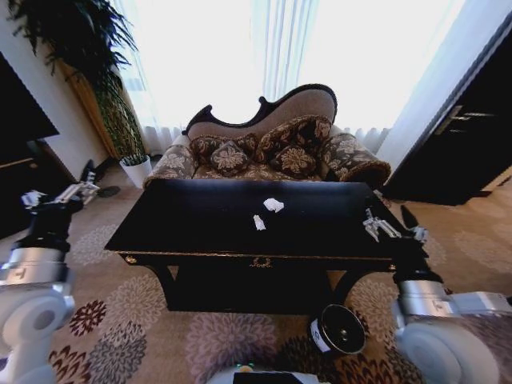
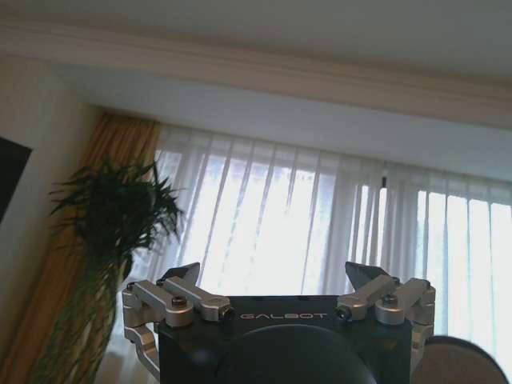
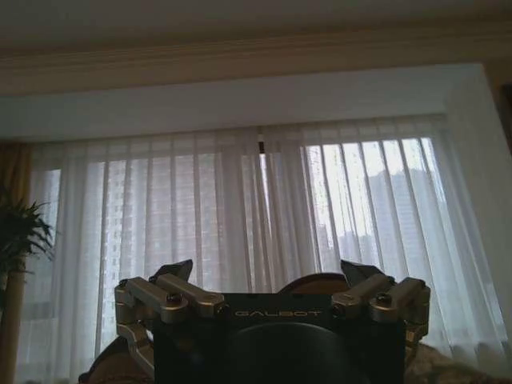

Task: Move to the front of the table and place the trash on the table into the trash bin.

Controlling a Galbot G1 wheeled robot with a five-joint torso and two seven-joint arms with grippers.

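The glossy black table [image 1: 200, 220] with gold trim stands straight ahead of me. Two pieces of trash lie near its middle: a crumpled white paper wad [image 1: 273, 205] and a small white scrap [image 1: 258, 222] just in front of it. The round dark trash bin [image 1: 338, 330] stands upright on the carpet by the table's front right leg. My left gripper [image 1: 58, 194] [image 2: 274, 276] is raised off the table's left end, open and empty. My right gripper [image 1: 392, 222] [image 3: 268, 270] hovers at the table's front right corner, open and empty as well.
A patterned sofa [image 1: 264, 148] stands right behind the table. A white plant pot [image 1: 136, 170] with a tall plant sits at the back left. Dark cabinets [image 1: 464, 136] flank the right side, and floral carpet [image 1: 144, 336] lies in front of the table.
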